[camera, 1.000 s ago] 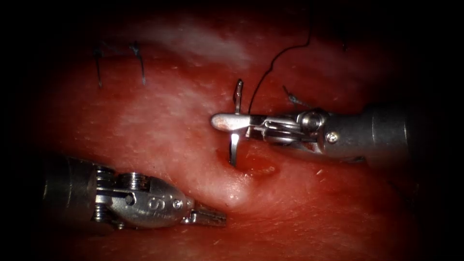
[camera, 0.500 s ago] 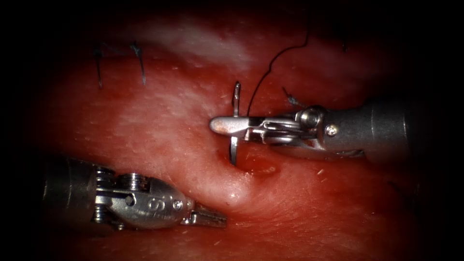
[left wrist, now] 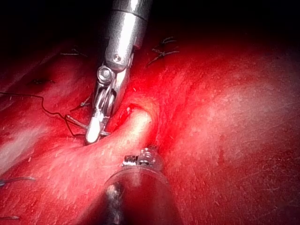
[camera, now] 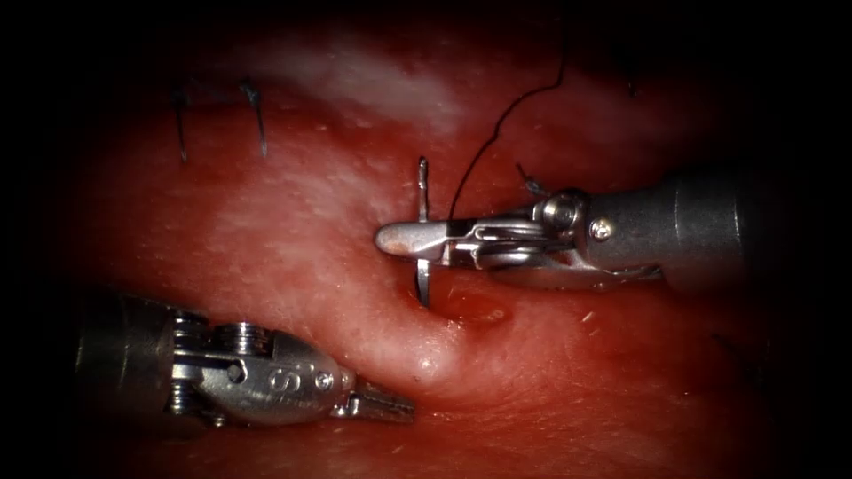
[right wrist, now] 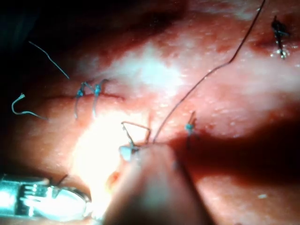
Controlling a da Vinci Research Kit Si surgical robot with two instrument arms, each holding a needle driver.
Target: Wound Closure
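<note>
At the far left of the endoscope view, two dark finished stitches (camera: 253,115) stand upright in the pale upper part of the tissue (camera: 293,231). Below them, low and left, the left tool (camera: 383,406) lies near the tissue with its shaft running in from the left and its tip pointing right. Its jaws are pressed together and hold nothing. In the left wrist view the same tool (left wrist: 143,158) sits just below a raised fold of tissue.

Moving right, a pale ridge of tissue rises toward the cut (camera: 475,309), a small dark-red pocket holding red fluid. Just left of that pocket stands the needle (camera: 422,232). Its long axis runs almost straight up and down: one end points up above the tool and the other points down, reaching the tissue at the left edge of the cut. Whether that lower end is in the tissue or only touching it cannot be told.

The right tool (camera: 399,239) comes in level from the right, its tip pointing left, its jaws pinching the needle near the middle of its curve, crosswise to the needle's axis. In the left wrist view this tool (left wrist: 93,133) points down at the fold.

The thread (camera: 497,124) rises from beside the jaws, curving up and to the right. Just right of it, a short knotted stitch end (camera: 531,182) lies above the right tool's wrist.
</note>
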